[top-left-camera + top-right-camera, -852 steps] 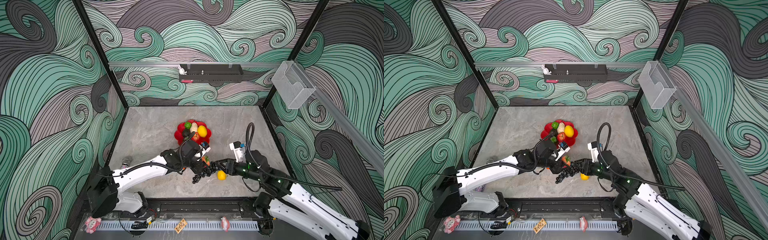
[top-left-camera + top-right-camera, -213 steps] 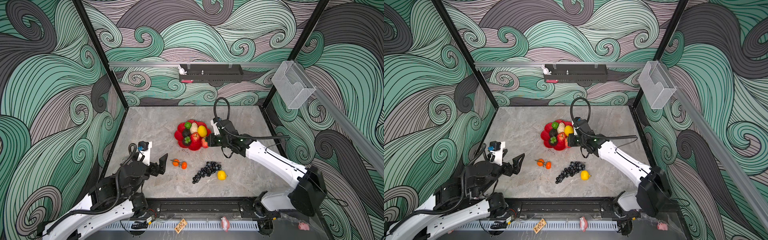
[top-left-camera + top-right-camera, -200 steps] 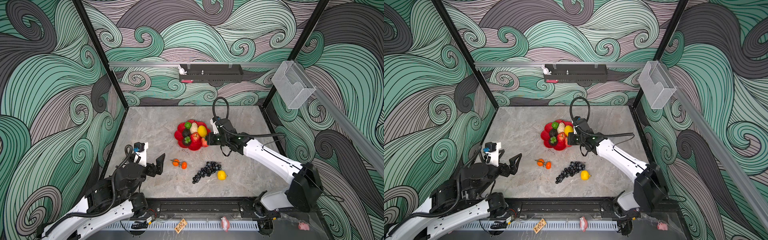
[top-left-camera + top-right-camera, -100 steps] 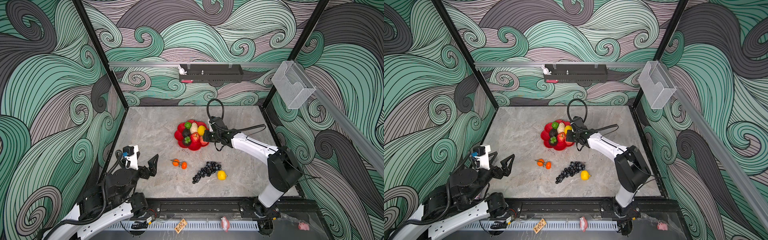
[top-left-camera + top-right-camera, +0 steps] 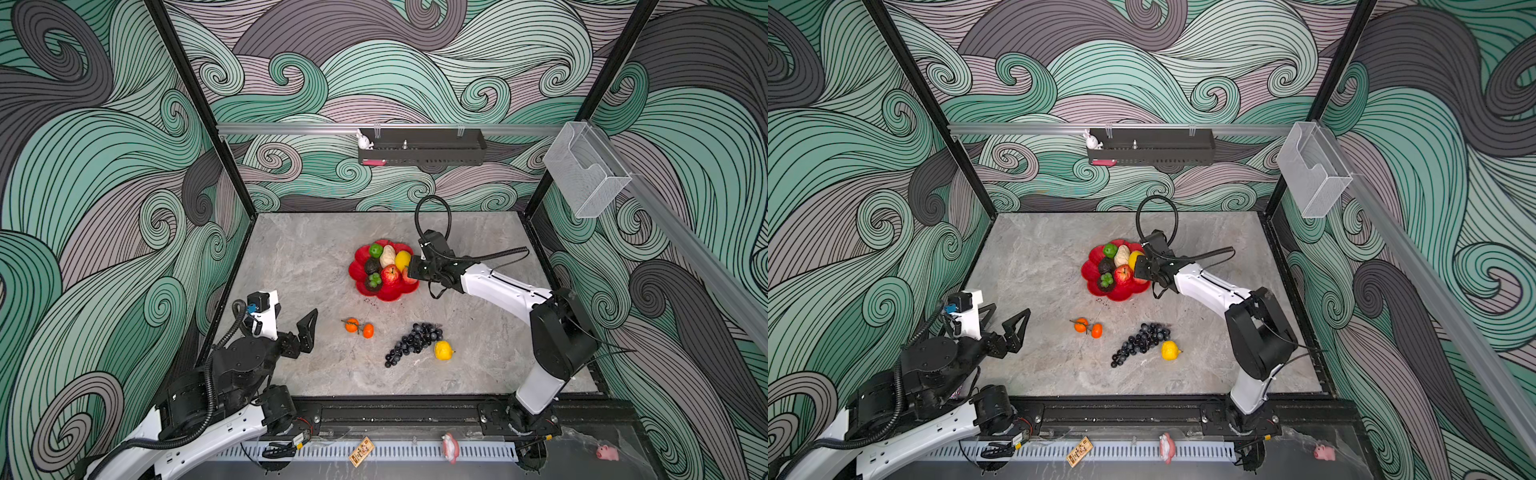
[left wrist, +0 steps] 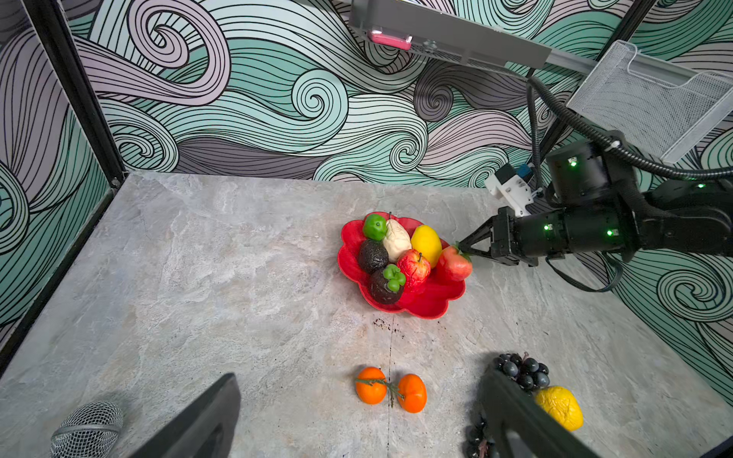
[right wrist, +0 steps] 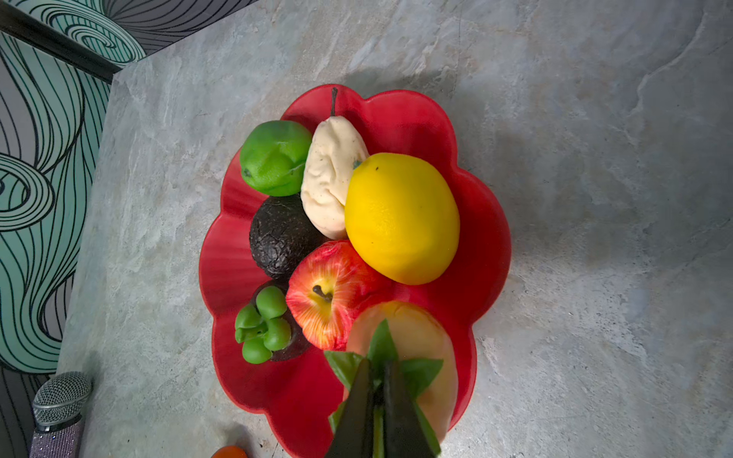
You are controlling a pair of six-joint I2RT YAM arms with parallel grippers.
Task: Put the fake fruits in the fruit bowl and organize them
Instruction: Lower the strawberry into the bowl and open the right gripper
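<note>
The left arm [image 5: 232,365] sits folded low at the near left, wrist tilted up. The left gripper [image 5: 1010,311] hangs in the air, jaws spread wide with nothing between them. The right arm [image 5: 498,288] rises from its base at the near right, bends at the elbow and sends its forearm toward the middle, where the right gripper [image 6: 463,248] slants downward, jaws pinched together on the green leafy top of a reddish fruit [image 6: 454,265].

right gripper [image 7: 378,369] seemingly pinching leafy fruit [image 7: 416,333]
</note>
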